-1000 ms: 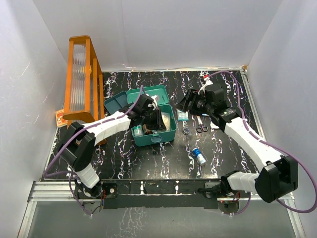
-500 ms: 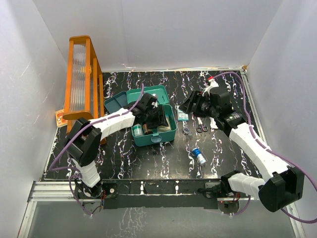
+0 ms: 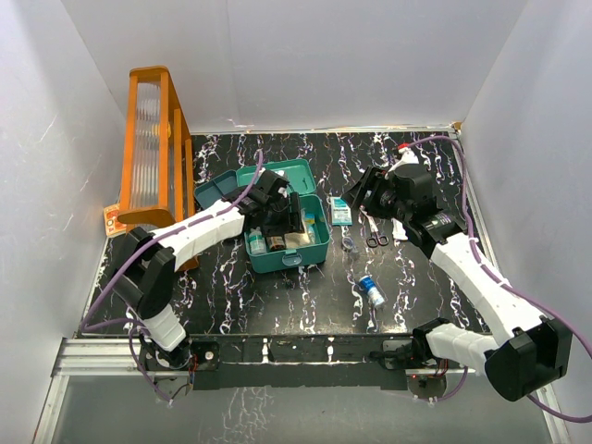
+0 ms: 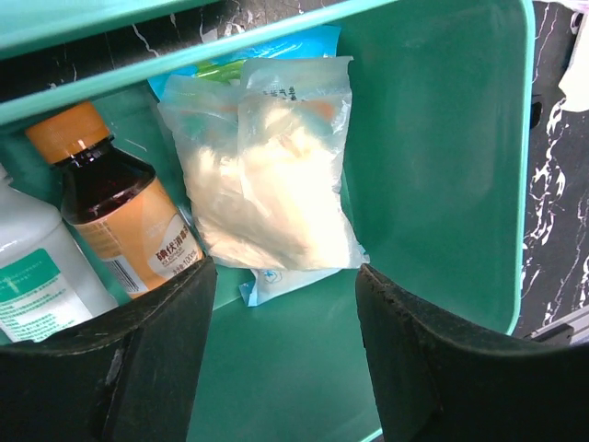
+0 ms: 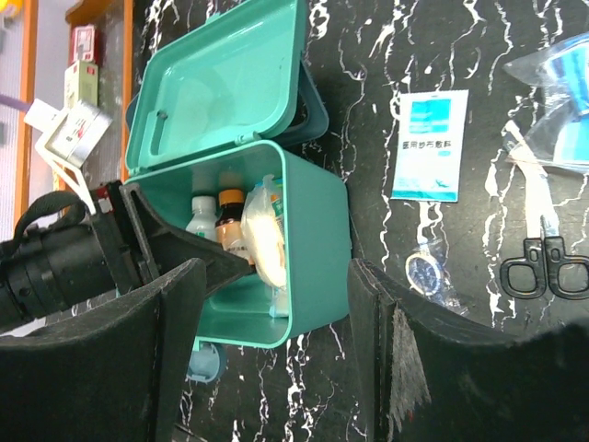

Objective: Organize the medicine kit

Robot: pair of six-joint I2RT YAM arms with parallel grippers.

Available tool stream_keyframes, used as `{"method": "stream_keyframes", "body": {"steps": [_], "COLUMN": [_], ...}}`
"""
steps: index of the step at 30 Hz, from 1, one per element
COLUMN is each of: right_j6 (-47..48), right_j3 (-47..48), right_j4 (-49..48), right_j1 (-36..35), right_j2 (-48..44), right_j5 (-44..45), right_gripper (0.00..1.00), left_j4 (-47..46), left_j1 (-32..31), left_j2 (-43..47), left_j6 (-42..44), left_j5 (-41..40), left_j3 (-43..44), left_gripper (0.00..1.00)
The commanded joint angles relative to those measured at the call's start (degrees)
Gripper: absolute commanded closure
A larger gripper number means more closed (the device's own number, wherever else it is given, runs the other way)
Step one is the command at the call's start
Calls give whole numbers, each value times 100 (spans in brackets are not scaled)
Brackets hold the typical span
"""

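Left gripper (image 3: 285, 222), jaws apart and empty, sits inside the open medicine kit (image 3: 316, 250); right gripper (image 3: 357, 196), wide and empty, hovers just right of it.

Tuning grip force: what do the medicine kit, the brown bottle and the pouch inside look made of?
The medicine kit: smooth moulded teal plastic, soft sheen, rounded rim. The brown bottle: dark translucent amber, glass or plastic, unclear; orange cap. The pouch: thin crinkled clear film over white fluffy filling, likely cotton.

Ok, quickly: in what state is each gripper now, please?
Left gripper: open, holding nothing, fingers inside the medicine kit.
Right gripper: open, holding nothing.
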State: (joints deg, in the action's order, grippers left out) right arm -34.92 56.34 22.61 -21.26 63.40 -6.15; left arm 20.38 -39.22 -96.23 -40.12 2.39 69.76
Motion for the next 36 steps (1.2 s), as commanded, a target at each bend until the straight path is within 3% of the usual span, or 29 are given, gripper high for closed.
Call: {"method": "stream_keyframes", "body": {"steps": [1,4,8,17,24,36], "right_j6": [-136,-161,-173,-156,-150,-165], "right_j3": [-60,-39,4,32,18,11], "right_j4": [-161,-154,-152,-164,-164,-152], "right_j1": [18,16,23,16,19,17], "right_j2": [-160,-93,-14,53,32,35], "right_j5": [567,569,527,436,418,482], "right_gripper": [39,39,39,39,39,39], "left_j4": [28,-115,-99,-413,-864,-1445], "left_j1": [-18,-18,-16,-20,-15,-17], "left_j2": [136,-62,-189,-369,-417,-275], "left_j6": [346,400,515,554,563,245], "left_j5": [-29,35,-65,150,804,1292], "left_j3": [136,135,128,-3,-55,-346], "left_gripper": [41,45,37,31,46,52]}}
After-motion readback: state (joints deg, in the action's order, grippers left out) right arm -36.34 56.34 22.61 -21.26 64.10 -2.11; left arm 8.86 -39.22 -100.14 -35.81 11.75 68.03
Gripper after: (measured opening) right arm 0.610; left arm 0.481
